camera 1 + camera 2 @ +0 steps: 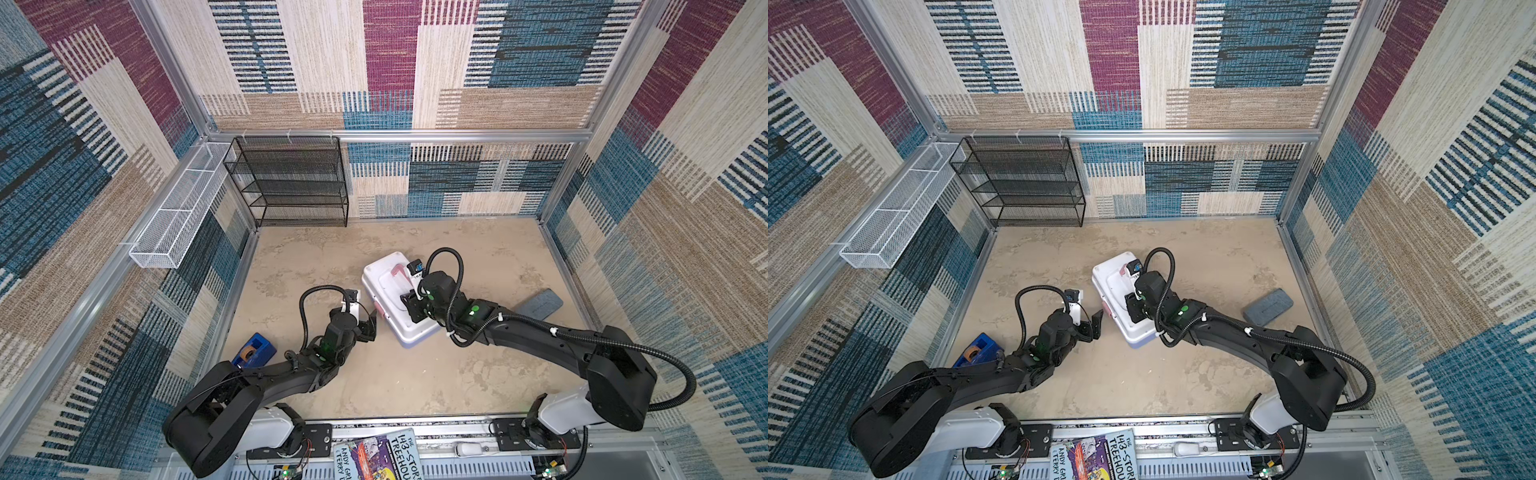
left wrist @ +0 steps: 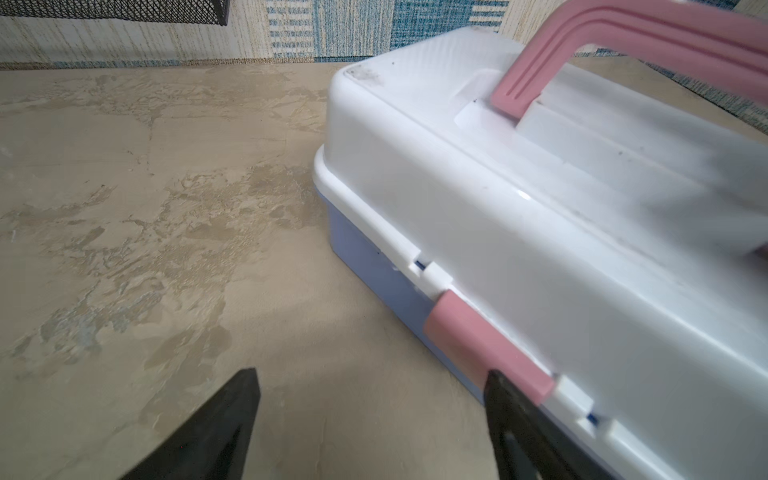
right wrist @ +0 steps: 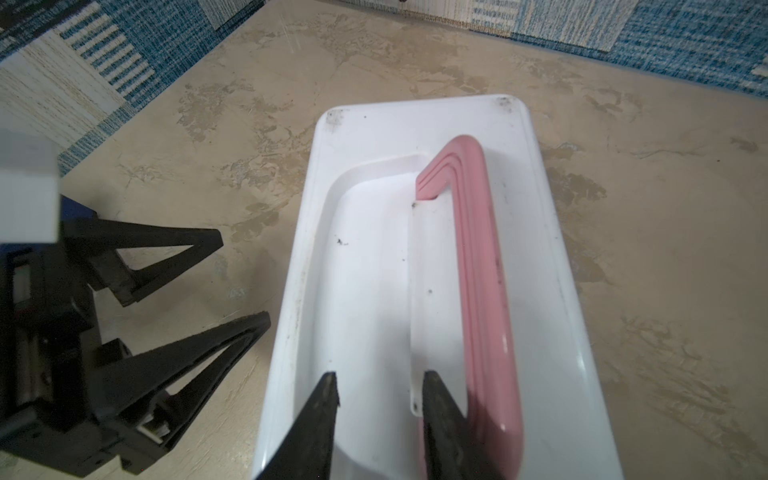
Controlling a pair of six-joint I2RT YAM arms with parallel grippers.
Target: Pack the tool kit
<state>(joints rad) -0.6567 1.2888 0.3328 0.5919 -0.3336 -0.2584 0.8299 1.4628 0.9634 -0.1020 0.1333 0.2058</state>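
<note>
The tool kit (image 1: 382, 282) (image 1: 1113, 282) sits closed mid-table, a white lid over a light-blue base. Its pink handle (image 3: 478, 270) (image 2: 623, 37) stands raised above the lid top. The pink latch (image 2: 478, 332) (image 1: 379, 309) sits on the side facing the left arm. My left gripper (image 1: 370, 330) (image 1: 1094, 328) (image 2: 372, 376) (image 3: 241, 280) is wide open beside that side, one finger in front of the latch's end. My right gripper (image 3: 380, 376) (image 1: 409, 307) (image 1: 1133, 309) points down over the lid recess next to the handle, jaws apart and holding nothing. No loose tools show.
A blue tape dispenser (image 1: 253, 353) (image 1: 976, 353) lies at the left by the left arm. A grey-blue pad (image 1: 540, 303) (image 1: 1268, 306) lies at the right. A black wire rack (image 1: 291, 183) and a white mesh basket (image 1: 178, 212) stand at the back left. A book (image 1: 378, 455) lies past the front rail.
</note>
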